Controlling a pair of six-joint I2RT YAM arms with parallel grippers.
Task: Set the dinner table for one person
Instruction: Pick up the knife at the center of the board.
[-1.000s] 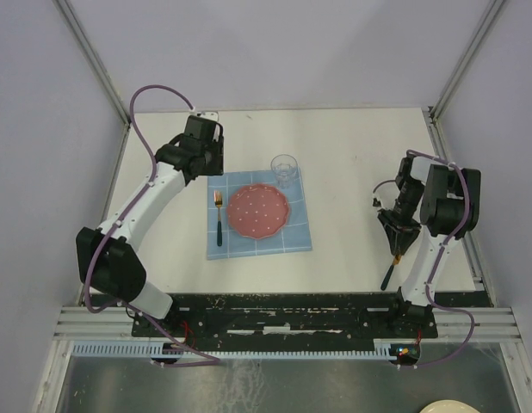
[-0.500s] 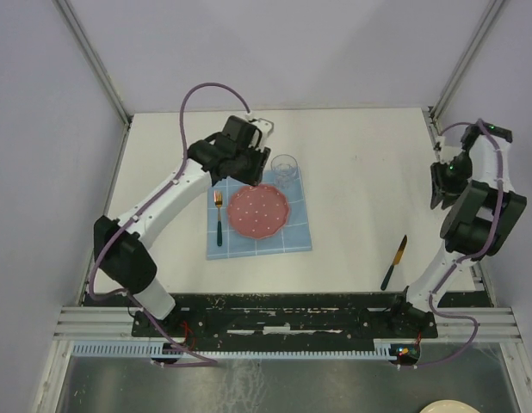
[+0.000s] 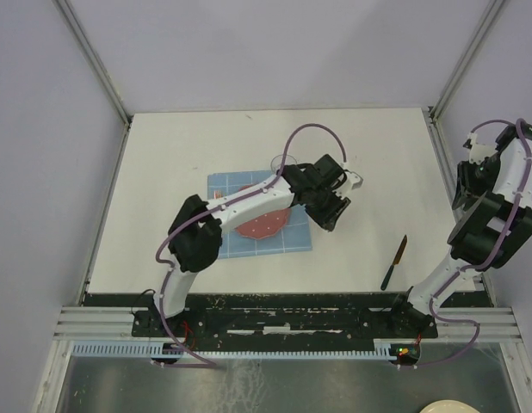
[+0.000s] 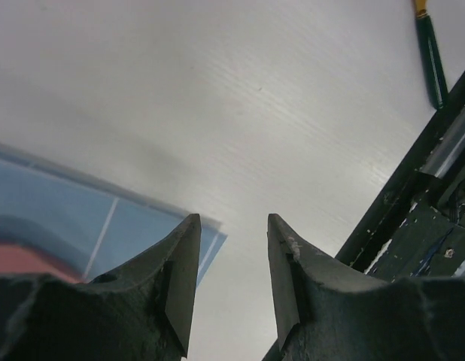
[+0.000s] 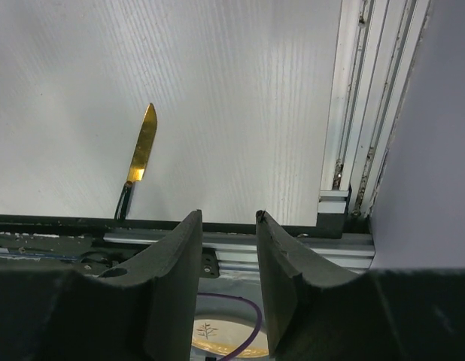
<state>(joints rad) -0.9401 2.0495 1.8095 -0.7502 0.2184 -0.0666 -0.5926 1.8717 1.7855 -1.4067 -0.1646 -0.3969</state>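
The white dinner table (image 3: 361, 155) holds a blue grid placemat (image 3: 292, 237) with a red plate (image 3: 257, 225) on it, partly hidden by my left arm. A clear glass (image 3: 279, 161) stands at the mat's far edge. The fork is hidden under the arm. A knife with a gold blade and dark handle (image 3: 394, 261) lies near the front right edge; it also shows in the right wrist view (image 5: 139, 158) and the left wrist view (image 4: 430, 56). My left gripper (image 3: 329, 215) is open and empty above the mat's right corner (image 4: 210, 241). My right gripper (image 3: 467, 176) is open and empty, high at the right edge.
A black base rail (image 3: 283, 310) runs along the near edge. Metal frame posts (image 3: 447, 146) border the right side. A cream plate (image 5: 217, 342) lies below the table's front.
My left arm has swung from the far left of the mat across the plate to its right side. My right arm has let go of the knife and drawn back to the right edge.
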